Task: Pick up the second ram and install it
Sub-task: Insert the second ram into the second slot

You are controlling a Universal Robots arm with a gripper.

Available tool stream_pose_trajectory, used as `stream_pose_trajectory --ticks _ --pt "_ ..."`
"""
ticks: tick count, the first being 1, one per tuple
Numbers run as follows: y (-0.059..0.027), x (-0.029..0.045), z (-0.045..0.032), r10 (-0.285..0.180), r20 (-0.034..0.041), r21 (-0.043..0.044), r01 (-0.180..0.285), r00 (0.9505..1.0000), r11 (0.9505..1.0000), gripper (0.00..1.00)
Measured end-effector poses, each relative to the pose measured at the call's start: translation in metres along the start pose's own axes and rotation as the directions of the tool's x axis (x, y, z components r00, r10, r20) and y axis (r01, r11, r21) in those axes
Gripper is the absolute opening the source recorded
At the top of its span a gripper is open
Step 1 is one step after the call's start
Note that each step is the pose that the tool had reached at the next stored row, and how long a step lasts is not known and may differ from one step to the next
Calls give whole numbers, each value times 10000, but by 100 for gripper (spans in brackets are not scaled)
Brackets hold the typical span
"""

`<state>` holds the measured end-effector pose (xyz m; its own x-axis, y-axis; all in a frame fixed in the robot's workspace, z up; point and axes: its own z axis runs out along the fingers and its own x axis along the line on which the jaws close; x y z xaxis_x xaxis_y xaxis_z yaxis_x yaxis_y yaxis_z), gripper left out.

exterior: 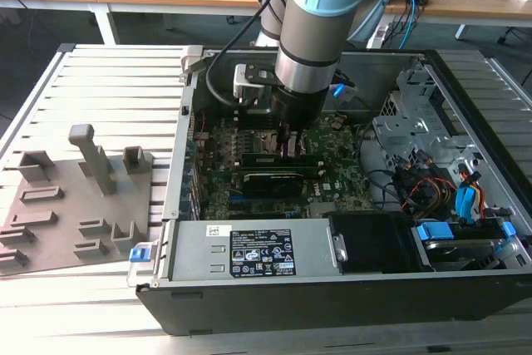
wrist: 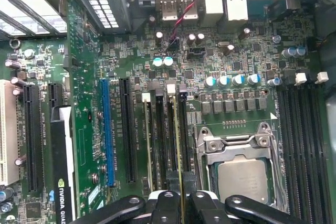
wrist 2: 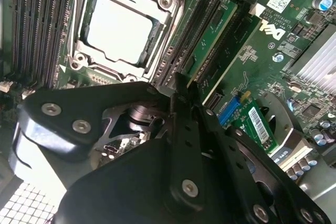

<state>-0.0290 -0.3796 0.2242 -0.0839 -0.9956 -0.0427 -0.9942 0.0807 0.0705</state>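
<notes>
Second ram (wrist: pixel 181 182) edge-on, clamped in claw (wrist: pixel 182 203) above motherboard (wrist: pixel 136 56) slots.

Arm (exterior: pixel 320 6) comes down from the far edge of the desk, last links near vertical, grey shell with pale blue joint caps. Wrist points straight down. End effector (exterior: pixel 289 145) hangs at the arm's lower tip, black, fingers pointing down. In both wrist views the black linkage bars converge toward the tip (wrist 2: pixel 181 90) (wrist: pixel 181 195); fingers drawn close together, pinching a thin green ram (wrist: pixel 180 174) edge-on between them.
</notes>
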Motion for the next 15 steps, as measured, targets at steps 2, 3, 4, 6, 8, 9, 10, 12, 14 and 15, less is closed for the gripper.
stream_pose_trajectory --ticks 2,3,4,6,8,9,10,12,14,15 --pt "-1 4 6 -2 -4 -2 2 10000 10000 14" --pt "-1 5 12 -2 0 -1 2 10000 10000 14" --pt "-2 5 18 -9 -1 -2 9 10000 10000 14" --pt "-4 6 41 -13 -1 -2 13 10000 10000 14" --pt "-5 7 65 -13 -4 -2 13 10000 10000 14" --pt "-5 7 66 -13 -4 -2 13 10000 10000 14" --pt "-5 7 67 -12 -2 -2 12 10000 10000 14" --pt "-6 7 69 -12 -1 -2 12 10000 10000 15" --pt "-6 7 70 -12 -2 -2 12 10000 10000 22" --pt "-6 7 70 -12 -5 -1 12 10000 10000 22"
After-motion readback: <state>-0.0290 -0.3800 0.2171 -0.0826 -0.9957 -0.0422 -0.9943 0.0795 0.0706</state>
